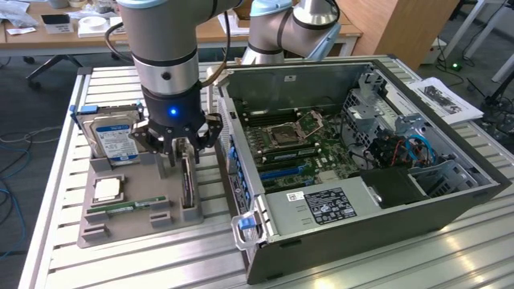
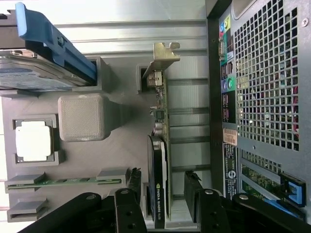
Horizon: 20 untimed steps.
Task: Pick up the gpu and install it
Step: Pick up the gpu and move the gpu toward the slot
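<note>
- Slatted metal worktop carries a grey fixture tray. At three o'clock of the tray in the exterior view, an open computer case lies on its side with the motherboard exposed.
- The gpu stands on its long edge in a slot along the tray's case-side edge, not yet lifted. In the wrist view its silver end bracket is at the end away from the fingers.
- The gripper hangs straight above the gpu with its jaws spread. One finger sits on each face of the card with a small gap to it, so nothing is pinched.
- From the gpu in the exterior view, a hard drive stands upright at ten o'clock. A CPU lies at nine o'clock and a green RAM stick at eight o'clock, all on the tray.
</note>
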### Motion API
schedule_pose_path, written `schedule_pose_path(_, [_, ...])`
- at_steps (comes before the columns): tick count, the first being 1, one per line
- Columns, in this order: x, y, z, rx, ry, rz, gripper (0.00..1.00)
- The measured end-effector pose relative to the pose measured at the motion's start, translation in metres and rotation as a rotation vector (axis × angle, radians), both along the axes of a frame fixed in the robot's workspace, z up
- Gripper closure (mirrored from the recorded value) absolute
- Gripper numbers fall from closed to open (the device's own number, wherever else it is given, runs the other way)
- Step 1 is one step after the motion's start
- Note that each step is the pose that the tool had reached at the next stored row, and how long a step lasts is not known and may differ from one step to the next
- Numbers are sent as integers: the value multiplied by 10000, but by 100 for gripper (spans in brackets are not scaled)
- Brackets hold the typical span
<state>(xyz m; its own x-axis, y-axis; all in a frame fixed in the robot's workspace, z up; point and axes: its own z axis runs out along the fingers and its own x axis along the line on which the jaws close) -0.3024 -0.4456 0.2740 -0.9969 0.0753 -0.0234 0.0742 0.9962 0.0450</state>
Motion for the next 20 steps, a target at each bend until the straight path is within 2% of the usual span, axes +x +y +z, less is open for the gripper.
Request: schedule_pose_path(20, [0, 3, -358, 0, 0, 0, 51])
